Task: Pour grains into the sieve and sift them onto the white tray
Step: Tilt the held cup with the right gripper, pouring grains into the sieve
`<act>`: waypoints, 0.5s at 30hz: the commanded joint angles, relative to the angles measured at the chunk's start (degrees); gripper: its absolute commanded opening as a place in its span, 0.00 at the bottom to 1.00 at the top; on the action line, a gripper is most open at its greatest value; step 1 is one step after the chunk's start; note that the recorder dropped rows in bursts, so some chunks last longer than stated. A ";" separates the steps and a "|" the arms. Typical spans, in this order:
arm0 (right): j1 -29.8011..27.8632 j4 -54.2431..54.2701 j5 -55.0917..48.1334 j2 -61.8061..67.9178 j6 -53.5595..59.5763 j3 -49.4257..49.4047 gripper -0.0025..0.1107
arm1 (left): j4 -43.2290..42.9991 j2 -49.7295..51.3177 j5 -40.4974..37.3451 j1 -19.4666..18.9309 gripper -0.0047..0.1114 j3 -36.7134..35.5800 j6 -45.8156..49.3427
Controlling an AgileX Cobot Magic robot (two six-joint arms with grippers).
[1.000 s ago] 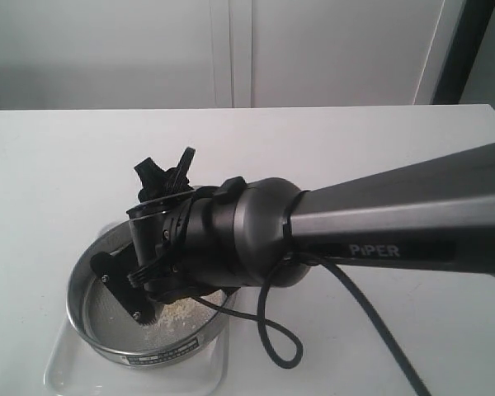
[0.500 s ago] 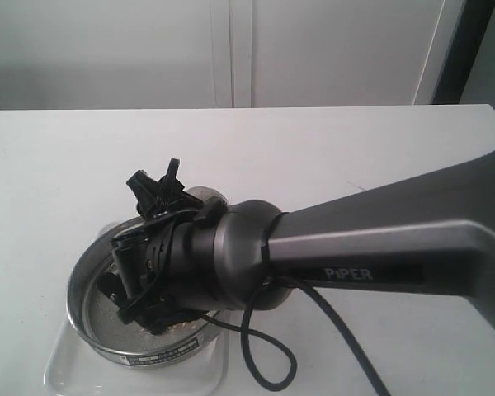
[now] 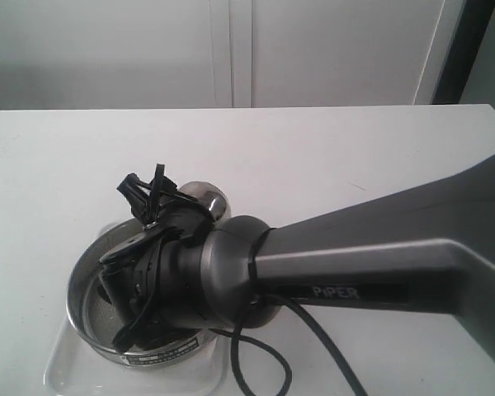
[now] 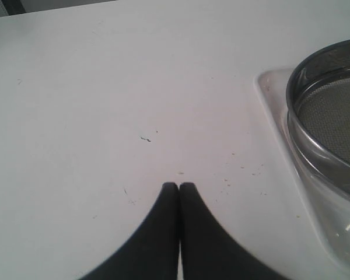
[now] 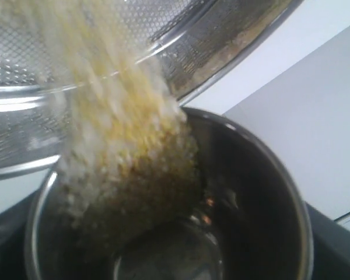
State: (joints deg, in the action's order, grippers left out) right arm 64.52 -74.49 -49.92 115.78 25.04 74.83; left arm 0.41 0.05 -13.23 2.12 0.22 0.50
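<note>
My right gripper is shut on a small steel cup and holds it tipped over the sieve. In the right wrist view the cup fills the frame between dark fingers. Golden and whitish grains stream over its rim onto the sieve's mesh. The sieve stands on the white tray. My left gripper is shut and holds nothing. It hovers over the bare table beside the tray and the sieve.
The right arm reaches across the front of the white table and hides most of the sieve's inside. A black cable loops under it. Stray specks lie on the table near the tray's corner.
The right wrist has rolled further, tipping the cup more steeply. The cup's rounded outside has come into view behind the wrist. The left gripper stays put.
</note>
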 commanded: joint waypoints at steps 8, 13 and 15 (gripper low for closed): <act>1.76 -4.00 -3.47 -0.27 1.80 0.57 0.02 | 0.60 -0.05 -0.10 0.30 0.04 -0.22 -0.50; 1.76 -8.75 -5.49 -0.27 1.70 0.57 0.02 | 0.60 -0.05 -0.10 0.30 0.04 -0.22 -0.50; 1.89 -9.51 -5.49 -0.27 1.70 0.57 0.02 | 0.60 -0.05 -0.10 0.30 0.04 -0.22 -0.50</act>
State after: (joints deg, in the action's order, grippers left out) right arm 66.31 -81.40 -54.29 115.78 26.14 74.93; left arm 0.41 0.05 -13.23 2.12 0.22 0.50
